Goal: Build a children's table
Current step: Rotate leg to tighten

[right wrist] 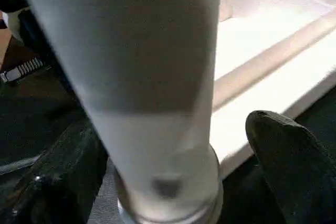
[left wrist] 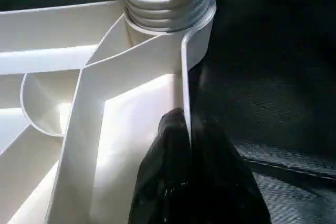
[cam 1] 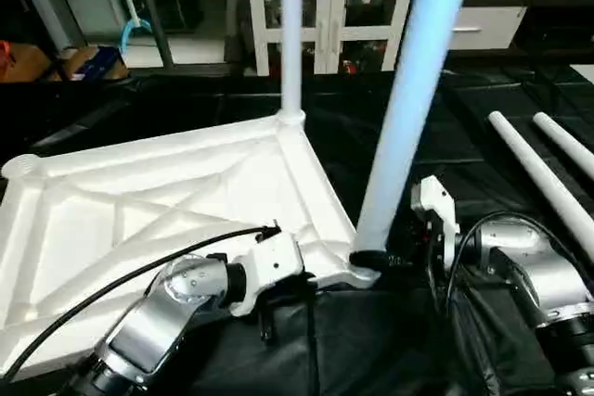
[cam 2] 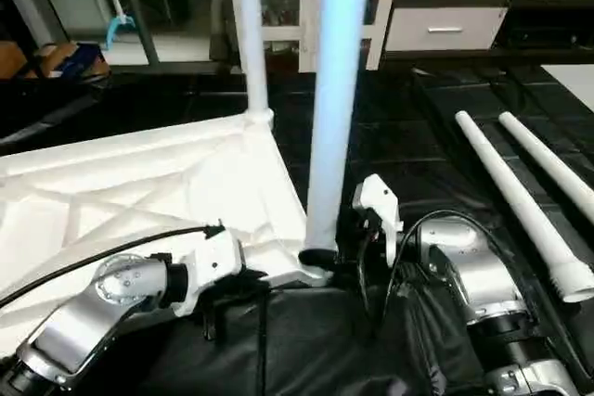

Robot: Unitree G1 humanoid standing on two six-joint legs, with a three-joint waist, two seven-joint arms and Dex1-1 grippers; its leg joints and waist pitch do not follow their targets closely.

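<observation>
Black sheeting [cam 1: 390,136] is spread under the top [cam 1: 139,210]; its rim is pinched by the left pincer [left wrist: 184,129] (fingertips hidden), while the near leg [cam 1: 408,108], cut off above, is straddled by the wide right pincer [right wrist: 173,182].

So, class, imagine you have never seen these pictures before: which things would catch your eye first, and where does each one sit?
First, the near leg, standing upright in the near corner socket of the upside-down table top, with the right gripper open around its base. Behind it a second leg stands in the far corner. The left gripper pinches the top's rim close by, and two spare legs lie on the black cloth at the right.
</observation>
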